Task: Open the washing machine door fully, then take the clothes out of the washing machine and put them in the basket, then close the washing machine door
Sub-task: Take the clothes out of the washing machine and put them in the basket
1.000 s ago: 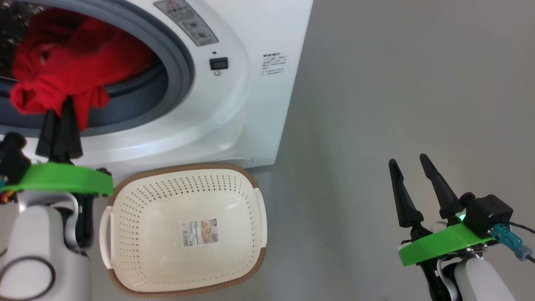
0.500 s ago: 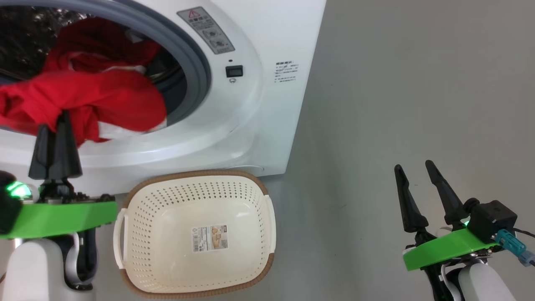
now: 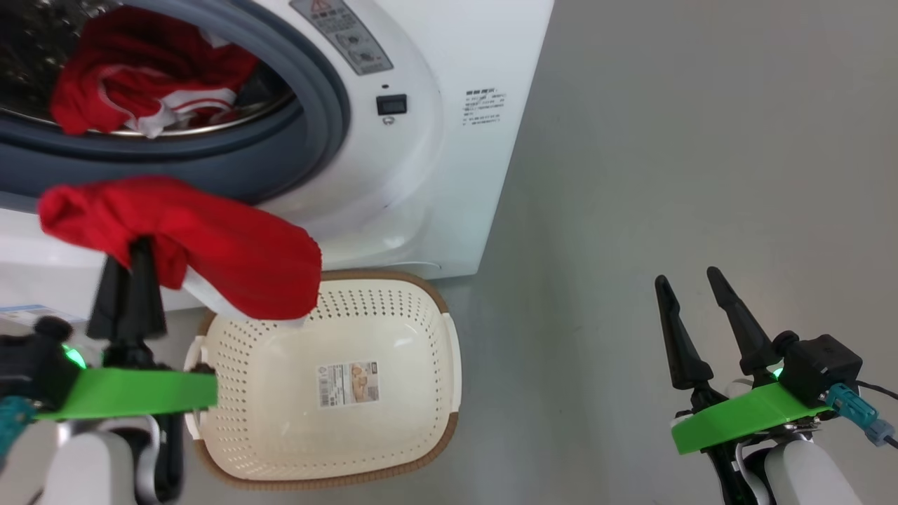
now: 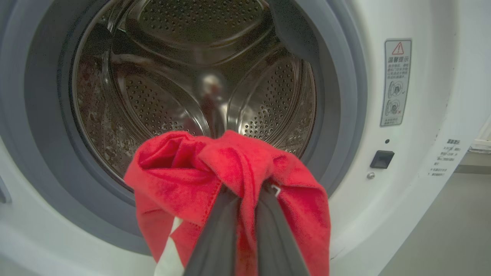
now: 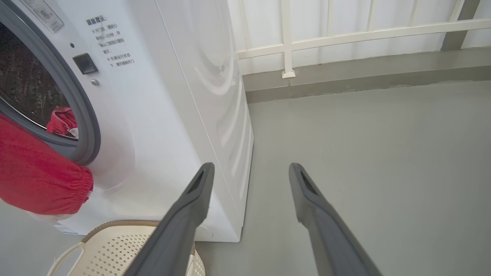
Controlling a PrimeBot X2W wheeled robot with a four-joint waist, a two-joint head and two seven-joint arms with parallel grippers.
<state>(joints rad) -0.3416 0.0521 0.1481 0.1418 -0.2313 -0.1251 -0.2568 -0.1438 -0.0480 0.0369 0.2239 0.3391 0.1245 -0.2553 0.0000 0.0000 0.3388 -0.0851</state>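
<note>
The washing machine (image 3: 449, 182) is gaping open – door step seemingly done; the basket (image 3: 428, 449) is sitting empty. The clothes (image 3: 231, 252) are hanging above its rim, clamped in the left gripper (image 3: 139, 256), a second red piece (image 3: 133, 84) waiting in the drum (image 4: 168, 92) – the right gripper (image 3: 686, 277) is idling, spread wide

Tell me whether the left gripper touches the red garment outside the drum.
Touching. The left wrist view shows the left gripper shut on the red garment, with fabric pinched inside it.

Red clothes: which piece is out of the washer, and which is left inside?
The red piece clamped in the left hand is out, hanging in front of the washer. The white-striped piece lies in the drum.
</note>
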